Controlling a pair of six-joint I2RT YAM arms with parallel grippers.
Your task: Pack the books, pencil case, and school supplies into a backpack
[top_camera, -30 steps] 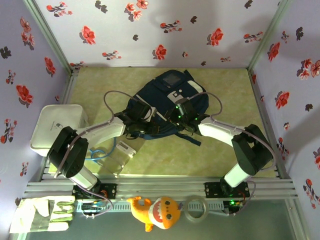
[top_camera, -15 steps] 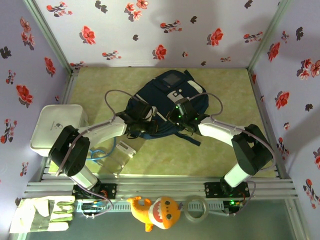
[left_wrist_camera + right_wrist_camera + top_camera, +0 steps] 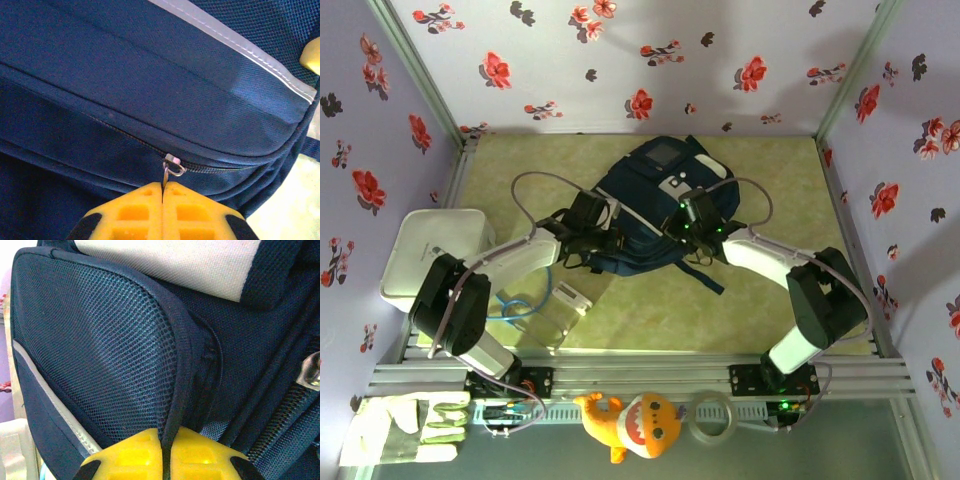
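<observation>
Reaching farther up the bench [image 3: 770, 180] than a second ago, both arms now rest on the navy backpack [image 3: 655, 200], which lies flat at the middle of the bench, towards the back wall. The left fingers [image 3: 595, 225] have moved up its left side and the right fingers [image 3: 692, 215] up its right side, and the cable looping over the left arm sits higher than before.

From above, both sets of fingers are dark shapes against the fabric (too small to tell their state there). The left wrist view is clearer: the yellow left fingers [image 3: 150, 192] are pressed together on the small metal zip pull [image 3: 172, 167] of a closed zip, under a pale grey trim line [image 3: 235, 42]. In the right wrist view, the yellow right fingers [image 3: 140, 445] pinch the dark edging [image 3: 182, 370] that borders a mesh pocket [image 3: 110, 355], beside a pale patch [image 3: 170, 260].

A white tray [image 3: 435, 250] sits at the bench's left edge. Its small dark mark cannot be read, and no other writing is legible.
</observation>
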